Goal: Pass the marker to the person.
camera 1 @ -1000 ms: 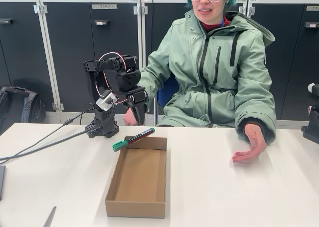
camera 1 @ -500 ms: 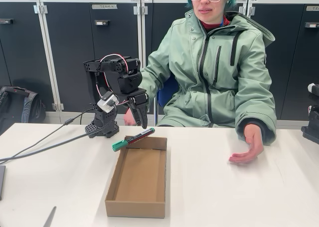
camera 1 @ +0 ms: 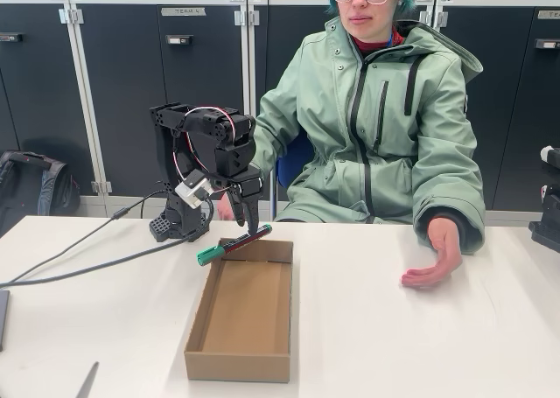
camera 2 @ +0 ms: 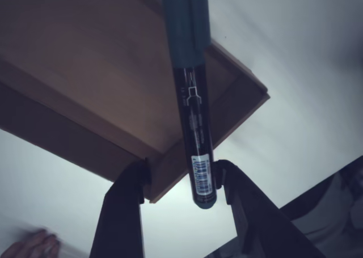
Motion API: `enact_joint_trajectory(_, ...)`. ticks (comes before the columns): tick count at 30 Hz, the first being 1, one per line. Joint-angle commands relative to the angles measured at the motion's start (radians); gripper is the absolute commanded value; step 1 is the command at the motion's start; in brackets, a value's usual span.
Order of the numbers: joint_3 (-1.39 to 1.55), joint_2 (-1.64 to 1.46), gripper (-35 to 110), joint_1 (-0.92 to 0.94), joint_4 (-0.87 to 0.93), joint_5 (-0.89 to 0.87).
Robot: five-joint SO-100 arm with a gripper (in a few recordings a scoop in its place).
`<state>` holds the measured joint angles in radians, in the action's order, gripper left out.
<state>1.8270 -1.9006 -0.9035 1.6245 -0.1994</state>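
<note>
The marker (camera 1: 234, 243), green-capped with a dark barrel, lies across the back left corner of an open cardboard box (camera 1: 238, 364). My gripper (camera 1: 250, 228) points down over the marker's barrel end. In the wrist view the marker (camera 2: 195, 127) runs up the picture, and my gripper (camera 2: 182, 168) stands open astride its labelled end, with a gap at the left finger (camera 2: 122, 212). The person (camera 1: 385, 109) in a sage-green jacket sits behind the table, one open hand (camera 1: 430, 262) resting palm-up on the right.
The person's other hand (camera 1: 226, 207) is just behind my gripper near the arm's base (camera 1: 179, 227). Cables (camera 1: 79, 262) trail left across the white table. A black object (camera 1: 547, 219) sits at the right edge. Dark cabinets line the back wall.
The arm has leaned forward and lowered the gripper from above the box corner down onto the marker's barrel end. The marker and box have not moved.
</note>
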Motion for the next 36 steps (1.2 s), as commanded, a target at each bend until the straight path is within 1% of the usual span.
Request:
enact_joint_trajectory(1, 0.003, -0.003, 25, -0.015, 0.008, 0.008)
enact_joint_trajectory(13, 0.087, 0.005, 26, 0.017, -0.026, 0.055)
enact_joint_trajectory(36, 0.135, 0.034, 27, 0.083, -0.097, 0.104)
